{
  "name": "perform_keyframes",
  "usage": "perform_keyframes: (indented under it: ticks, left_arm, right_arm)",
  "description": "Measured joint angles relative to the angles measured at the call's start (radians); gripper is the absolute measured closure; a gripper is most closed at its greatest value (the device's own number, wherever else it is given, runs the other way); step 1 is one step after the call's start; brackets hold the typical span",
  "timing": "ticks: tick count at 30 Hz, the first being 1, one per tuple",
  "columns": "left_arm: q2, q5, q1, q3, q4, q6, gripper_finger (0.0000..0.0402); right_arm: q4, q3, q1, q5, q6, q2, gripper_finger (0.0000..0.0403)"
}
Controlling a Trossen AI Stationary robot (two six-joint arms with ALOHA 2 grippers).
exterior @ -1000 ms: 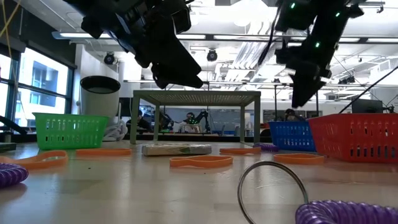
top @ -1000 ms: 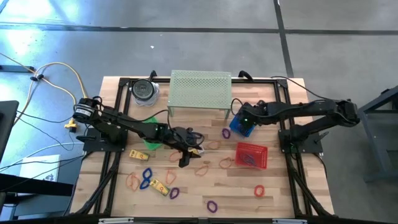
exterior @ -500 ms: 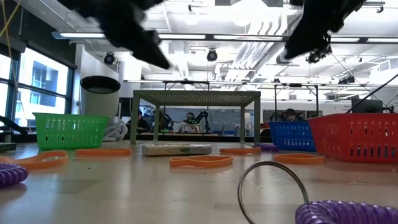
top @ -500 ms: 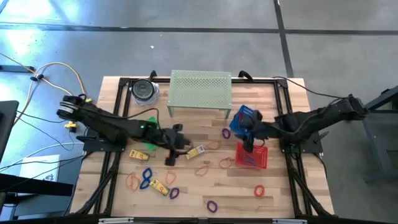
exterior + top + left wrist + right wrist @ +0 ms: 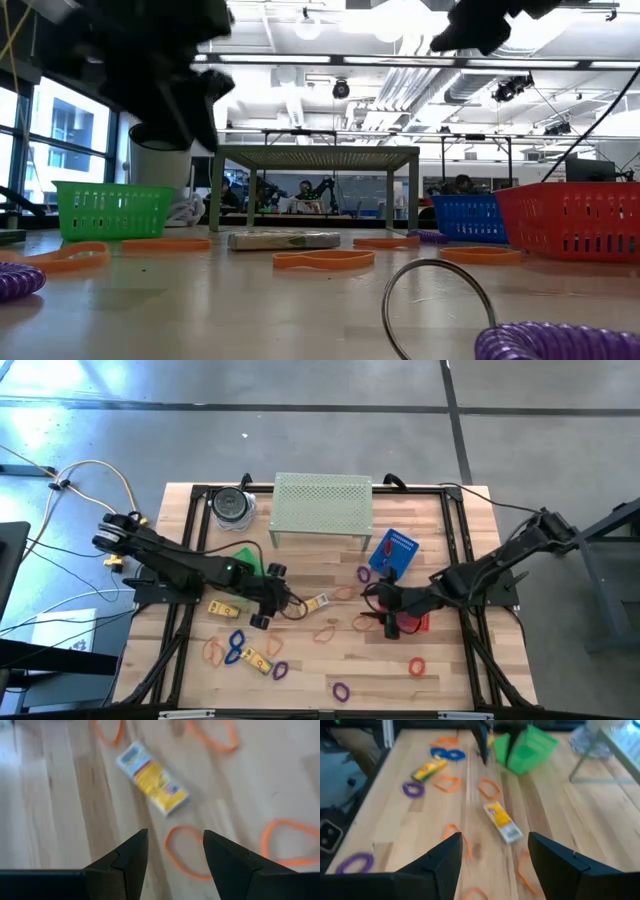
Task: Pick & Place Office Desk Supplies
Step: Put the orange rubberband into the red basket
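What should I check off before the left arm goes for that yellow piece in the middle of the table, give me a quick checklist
1. Left pincer open and empty: ok, a clear gap between its fingers.
2. Yellow piece in view ahead of the left pincer: ok, lying flat on the wood, nothing on it.
3. Aim: not ok, an orange band lies between the fingertips, not the yellow piece.
4. Right pincer clear of the target: ok; it is open, low beside the red basket, facing the same piece.
5. Green basket free to receive: cannot tell, the left arm partly covers it.
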Motion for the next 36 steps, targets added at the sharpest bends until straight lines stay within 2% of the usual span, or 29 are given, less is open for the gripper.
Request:
perform_keyframes:
  ticks: [7,13,30,36]
  left_arm:
    - [0.099,0.002,0.056,0.0,-0.016,-0.053,0.022]
    - [0.157,0.11,0.063,0.0,-0.014,-0.089,0.022]
    - [0.251,0.031,0.074,0.0,-0.001,-0.138,0.022]
    - [0.262,0.028,0.077,0.003,-0.006,-0.152,0.0225]
  right_arm:
    - [0.075,0.001,-0.001,0.003,-0.014,0.054,0.0187]
    - [0.089,0.0,-0.001,0.007,-0.014,0.067,0.0187]
    - [0.102,0.0,-0.001,-0.002,-0.014,0.067,0.0187]
    - [0.103,0.0,-0.001,-0.08,-0.01,0.067,0.0188]
